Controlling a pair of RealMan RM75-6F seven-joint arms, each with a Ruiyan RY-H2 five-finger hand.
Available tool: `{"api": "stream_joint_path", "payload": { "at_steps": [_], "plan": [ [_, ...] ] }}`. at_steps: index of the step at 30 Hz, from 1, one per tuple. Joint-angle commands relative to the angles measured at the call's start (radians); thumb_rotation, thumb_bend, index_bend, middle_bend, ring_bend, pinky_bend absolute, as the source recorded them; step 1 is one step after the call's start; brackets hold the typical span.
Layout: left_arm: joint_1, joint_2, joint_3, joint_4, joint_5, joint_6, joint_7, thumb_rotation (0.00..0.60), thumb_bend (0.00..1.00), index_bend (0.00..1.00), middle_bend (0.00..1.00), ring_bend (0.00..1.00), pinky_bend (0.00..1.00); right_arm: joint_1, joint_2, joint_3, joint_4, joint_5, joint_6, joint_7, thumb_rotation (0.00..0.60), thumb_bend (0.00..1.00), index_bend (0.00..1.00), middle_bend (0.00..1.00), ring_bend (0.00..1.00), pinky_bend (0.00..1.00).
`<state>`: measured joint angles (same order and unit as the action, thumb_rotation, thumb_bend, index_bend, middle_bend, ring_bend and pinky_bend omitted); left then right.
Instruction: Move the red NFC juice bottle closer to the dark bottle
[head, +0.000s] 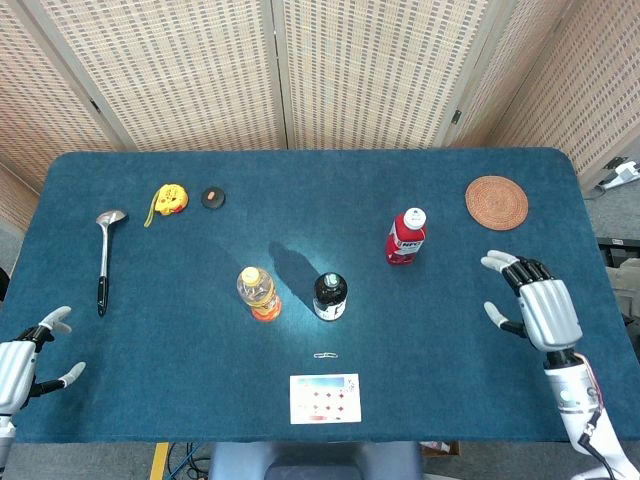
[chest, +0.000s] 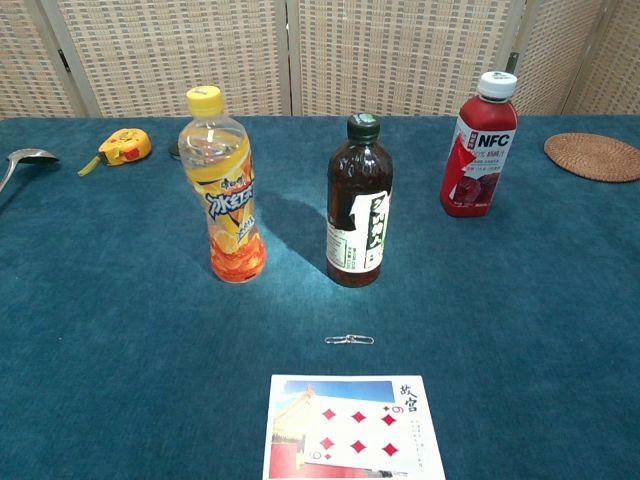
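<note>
Clearly "NFC" on red juice bottle; dark bottle label unreadable.

A tabletop covered in dark teal, felt-like cloth fills most of both views, its far corners rounded. Behind it stands a folding screen of pale woven panels set in light frames, angled at either end. A bright patch of light falls near the tabletop's middle. Grey floor shows past the right edge.
</note>
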<state>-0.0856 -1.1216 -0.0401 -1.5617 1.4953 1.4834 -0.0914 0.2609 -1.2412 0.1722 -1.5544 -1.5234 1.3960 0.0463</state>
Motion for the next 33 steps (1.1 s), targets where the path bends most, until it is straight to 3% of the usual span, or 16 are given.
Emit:
{"api": "stream_joint_path", "payload": {
  "at_steps": [1, 16, 33],
  "plan": [
    [0.000, 0.002, 0.000, -0.002, 0.000, -0.001, -0.001, 0.600, 0.17, 0.33, 0.38, 0.40, 0.60, 0.046, -0.042, 0.047, 0.030, 0.052, -0.041, 0.034, 0.600, 0.26, 0.26, 0.23, 0.22, 0.27],
    [-0.001, 0.007, -0.004, 0.001, -0.023, -0.018, -0.009, 0.600, 0.17, 0.33, 0.38, 0.40, 0.60, 0.198, -0.169, 0.150, 0.213, 0.221, -0.219, 0.172, 0.600, 0.25, 0.26, 0.22, 0.22, 0.27],
    [-0.006, 0.000, -0.016, 0.033, -0.069, -0.052, -0.023, 0.600, 0.17, 0.33, 0.38, 0.40, 0.60, 0.341, -0.271, 0.156, 0.439, 0.263, -0.423, 0.314, 0.600, 0.21, 0.26, 0.22, 0.21, 0.27]
  ]
}}
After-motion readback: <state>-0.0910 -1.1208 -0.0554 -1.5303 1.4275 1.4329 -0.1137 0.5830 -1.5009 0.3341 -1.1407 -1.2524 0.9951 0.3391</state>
